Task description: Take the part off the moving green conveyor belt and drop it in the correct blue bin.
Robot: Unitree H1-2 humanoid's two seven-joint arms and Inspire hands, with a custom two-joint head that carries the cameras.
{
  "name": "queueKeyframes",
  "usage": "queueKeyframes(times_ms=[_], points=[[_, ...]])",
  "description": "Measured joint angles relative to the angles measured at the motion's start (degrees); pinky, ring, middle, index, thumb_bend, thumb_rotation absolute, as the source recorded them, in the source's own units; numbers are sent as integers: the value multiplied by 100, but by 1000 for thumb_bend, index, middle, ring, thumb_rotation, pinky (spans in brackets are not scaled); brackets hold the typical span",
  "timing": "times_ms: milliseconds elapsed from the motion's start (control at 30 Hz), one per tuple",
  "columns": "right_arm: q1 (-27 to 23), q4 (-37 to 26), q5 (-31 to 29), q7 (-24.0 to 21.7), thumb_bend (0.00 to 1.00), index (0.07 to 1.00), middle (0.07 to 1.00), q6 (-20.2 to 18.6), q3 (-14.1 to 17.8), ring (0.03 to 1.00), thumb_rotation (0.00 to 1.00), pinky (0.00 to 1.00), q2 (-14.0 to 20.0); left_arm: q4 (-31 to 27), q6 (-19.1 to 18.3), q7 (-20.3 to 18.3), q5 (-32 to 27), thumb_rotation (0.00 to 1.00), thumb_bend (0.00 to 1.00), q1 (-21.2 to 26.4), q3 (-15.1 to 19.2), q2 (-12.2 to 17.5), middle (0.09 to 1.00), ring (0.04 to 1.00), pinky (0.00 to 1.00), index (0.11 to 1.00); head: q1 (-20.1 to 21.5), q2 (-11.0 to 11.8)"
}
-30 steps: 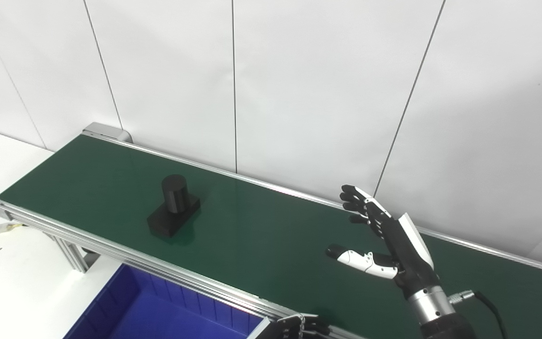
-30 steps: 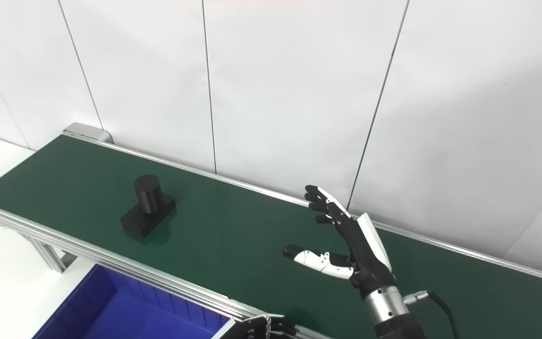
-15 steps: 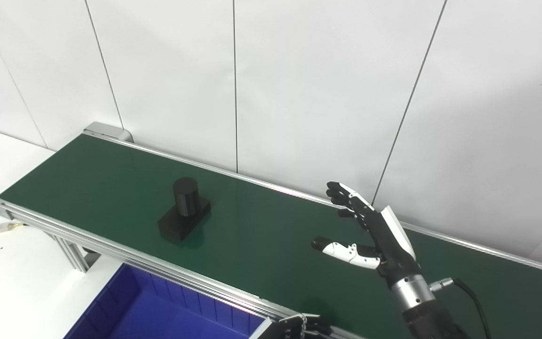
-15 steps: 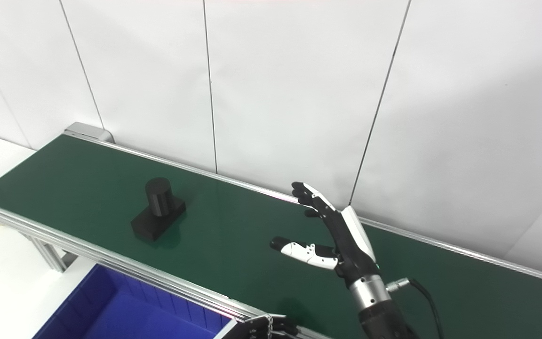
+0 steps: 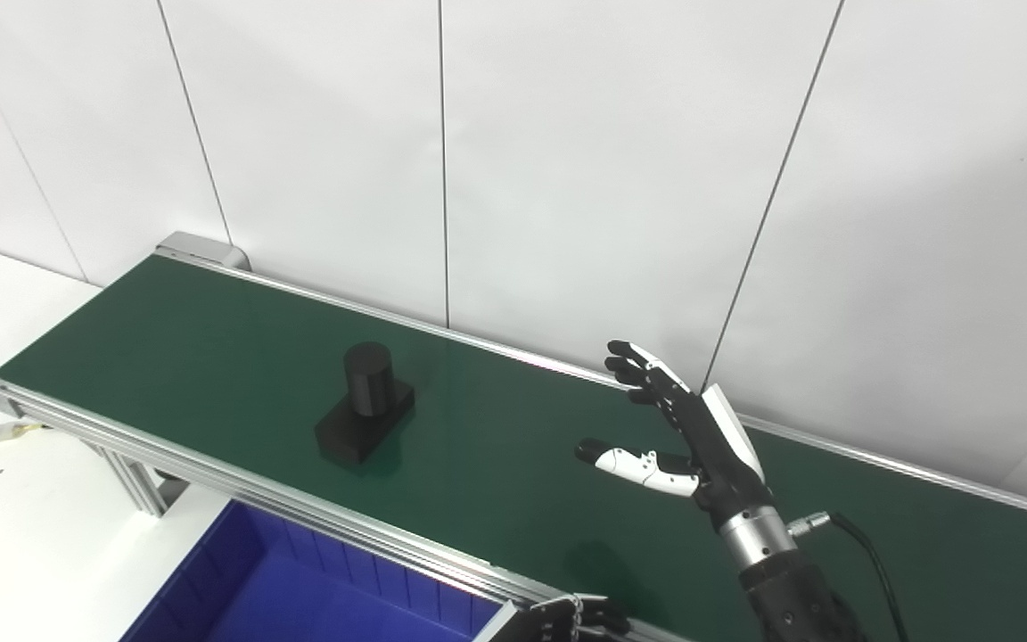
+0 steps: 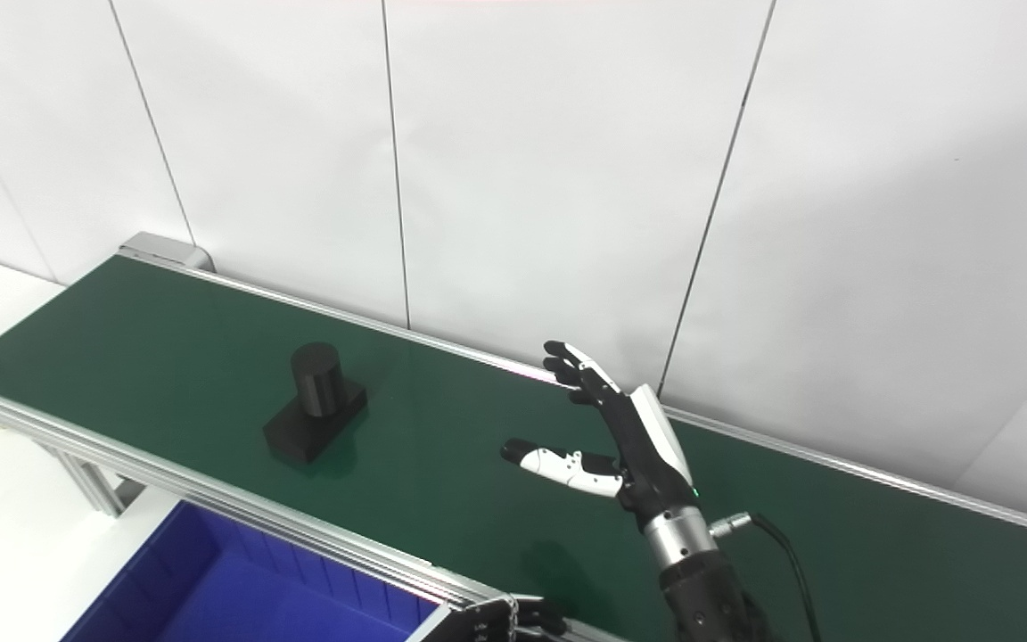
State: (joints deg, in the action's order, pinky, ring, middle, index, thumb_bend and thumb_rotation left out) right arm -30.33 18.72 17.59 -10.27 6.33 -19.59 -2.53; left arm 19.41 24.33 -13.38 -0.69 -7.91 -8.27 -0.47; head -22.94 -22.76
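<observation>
Black-and-white, the right hand (image 5: 701, 437) hovers above the green conveyor belt (image 5: 496, 446) with fingers spread and thumb out, gripping nothing. Well off to its left the black part (image 5: 365, 406), a cylinder on a flat base, sits on the belt. Nearer and lower-left lies the blue bin (image 5: 299, 588), and only the fingertips of the left hand (image 5: 571, 618) show at the bottom edge, so its state is unclear.
</observation>
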Motion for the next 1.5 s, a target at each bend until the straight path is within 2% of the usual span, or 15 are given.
queueKeyframes(times_ms=[233, 400, 667, 933, 1267, 1500], points=[[-169, 141, 141, 1, 741, 905, 857, 0, -80, 862, 486, 806, -73, 33, 2, 33, 8, 263, 934, 16, -5, -34, 773, 728, 672, 764, -18, -9], [-325, 252, 215, 1, 748, 898, 850, -1, -90, 842, 500, 765, -76, 42, 3, 107, 24, 265, 932, 32, -36, -41, 773, 729, 670, 768, -35, -18], [-449, 396, 270, -2, 750, 902, 848, -4, -122, 839, 491, 760, -99, 42, 4, 184, 118, 255, 924, 37, -107, -68, 776, 726, 669, 767, -61, -44], [-588, 577, 433, 2, 766, 900, 846, -4, -210, 850, 490, 800, -200, 44, 4, 214, 121, 255, 928, 37, -156, -102, 771, 724, 668, 762, -70, -70], [-803, 1179, 507, 133, 776, 907, 860, 5, -310, 870, 463, 805, -357, 69, 4, 249, 136, 263, 933, 46, -209, -164, 769, 711, 650, 759, -149, -105], [-1062, 1845, 683, 323, 795, 901, 848, 142, -462, 861, 483, 810, -441, 69, 4, 328, 158, 251, 934, 48, -252, -171, 773, 718, 656, 759, -149, -149]])
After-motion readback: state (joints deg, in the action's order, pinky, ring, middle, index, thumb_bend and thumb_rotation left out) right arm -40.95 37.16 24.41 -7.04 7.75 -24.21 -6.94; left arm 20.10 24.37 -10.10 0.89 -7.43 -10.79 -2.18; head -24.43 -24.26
